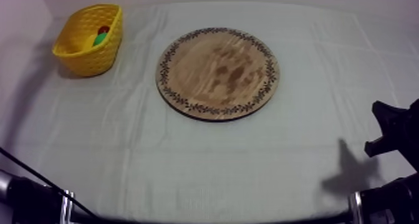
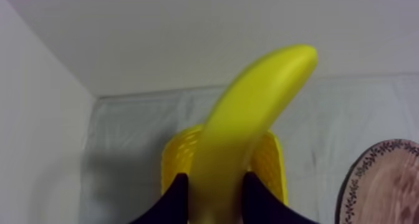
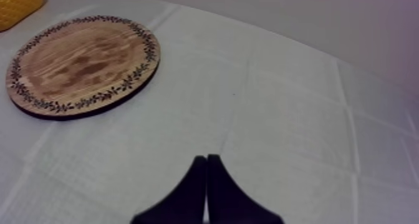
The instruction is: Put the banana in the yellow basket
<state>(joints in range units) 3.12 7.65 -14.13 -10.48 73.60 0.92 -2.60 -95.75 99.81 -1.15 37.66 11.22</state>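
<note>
The yellow banana (image 2: 249, 126) stands upright between the black fingers (image 2: 178, 198) of my left gripper (image 2: 215, 183), which is shut on its lower end. Behind the banana sits the yellow basket (image 2: 274, 164), and the wooden board (image 2: 386, 183) lies off to the side. From above, the basket (image 1: 87, 55) is at the far left and the round board (image 1: 217, 72) with its patterned rim lies bare at the centre. My right gripper (image 3: 206, 161) is shut on nothing, low over the cloth, well short of the board (image 3: 81, 64).
In the basket lie a green toy fruit (image 1: 100, 39) and a small red fruit (image 1: 103, 30). My right arm (image 1: 390, 130) rises at the table's right edge. A wall stands close behind and left of the basket.
</note>
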